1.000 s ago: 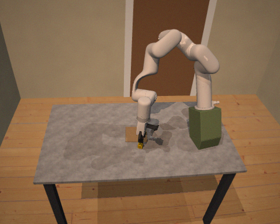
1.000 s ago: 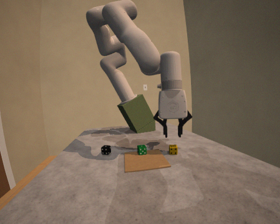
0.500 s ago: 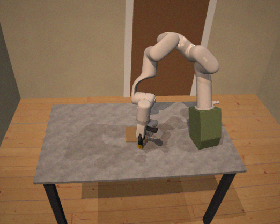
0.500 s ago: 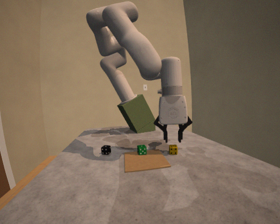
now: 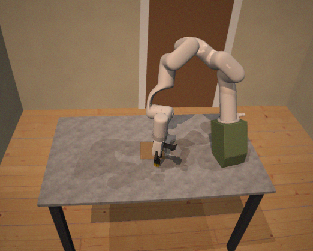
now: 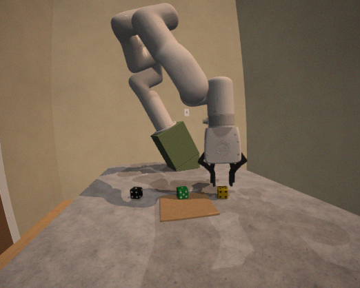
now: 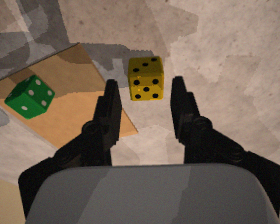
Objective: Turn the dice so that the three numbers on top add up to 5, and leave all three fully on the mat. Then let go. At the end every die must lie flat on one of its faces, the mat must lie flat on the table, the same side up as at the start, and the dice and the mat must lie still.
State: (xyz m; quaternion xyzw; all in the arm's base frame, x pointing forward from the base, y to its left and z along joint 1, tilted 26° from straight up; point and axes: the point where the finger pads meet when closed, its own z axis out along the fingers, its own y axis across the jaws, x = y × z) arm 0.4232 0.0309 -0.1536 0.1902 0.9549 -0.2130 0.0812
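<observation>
A tan mat [image 6: 188, 209] lies flat on the grey table. A green die [image 6: 182, 192] sits on the mat's far edge, and it also shows in the wrist view [image 7: 29, 96]. A yellow die [image 6: 223, 192] lies on the table just off the mat's right corner. A black die [image 6: 136, 192] lies on the table to the left of the mat. My gripper [image 6: 222, 180] is open and empty. It points straight down just above the yellow die [image 7: 146, 78], with one finger to each side of it, not touching.
The arm's green base block [image 5: 229, 142] stands at the table's right side. The arm [image 5: 160, 126] hides the green and black dice in the top view, where only the yellow die [image 5: 156, 164] and part of the mat [image 5: 146, 151] show.
</observation>
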